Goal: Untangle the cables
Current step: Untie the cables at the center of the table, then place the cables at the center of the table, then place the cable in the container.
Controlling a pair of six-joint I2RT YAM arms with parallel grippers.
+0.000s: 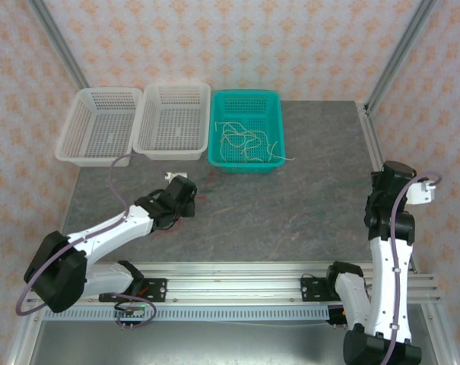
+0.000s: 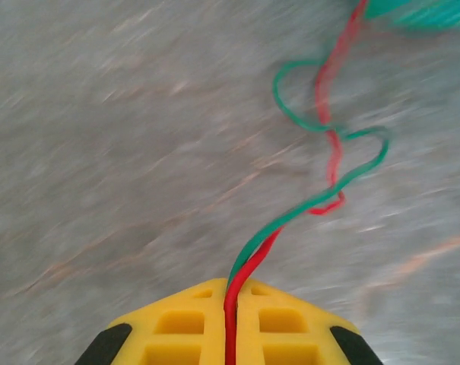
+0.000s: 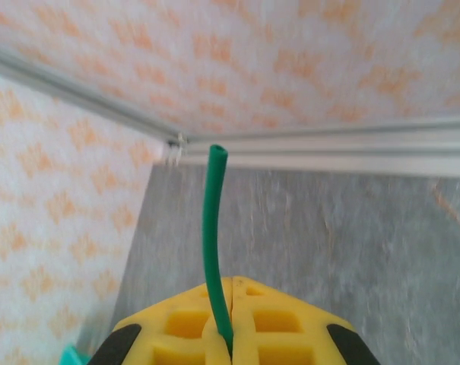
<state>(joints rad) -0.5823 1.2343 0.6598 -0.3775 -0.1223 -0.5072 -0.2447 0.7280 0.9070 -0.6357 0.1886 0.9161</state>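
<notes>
In the left wrist view my left gripper (image 2: 233,286) is shut on a red cable (image 2: 334,152). A green cable (image 2: 372,161) leaves the yellow jaws beside it. The two wind round each other over the grey table toward the teal basket (image 2: 420,11). From above, the left gripper (image 1: 190,190) sits low over the table, in front of the baskets. My right gripper (image 3: 233,283) is shut on a green cable (image 3: 211,228), whose short free end sticks up past the jaws. That gripper (image 1: 420,190) is raised at the table's right edge. Several cream-white cables (image 1: 245,141) lie tangled in the teal basket (image 1: 245,95).
Two white baskets (image 1: 108,95) (image 1: 176,90) stand left of the teal one along the back. A metal frame post (image 1: 401,53) and patterned walls close in the right and back sides. An aluminium rail (image 1: 237,274) runs along the near edge.
</notes>
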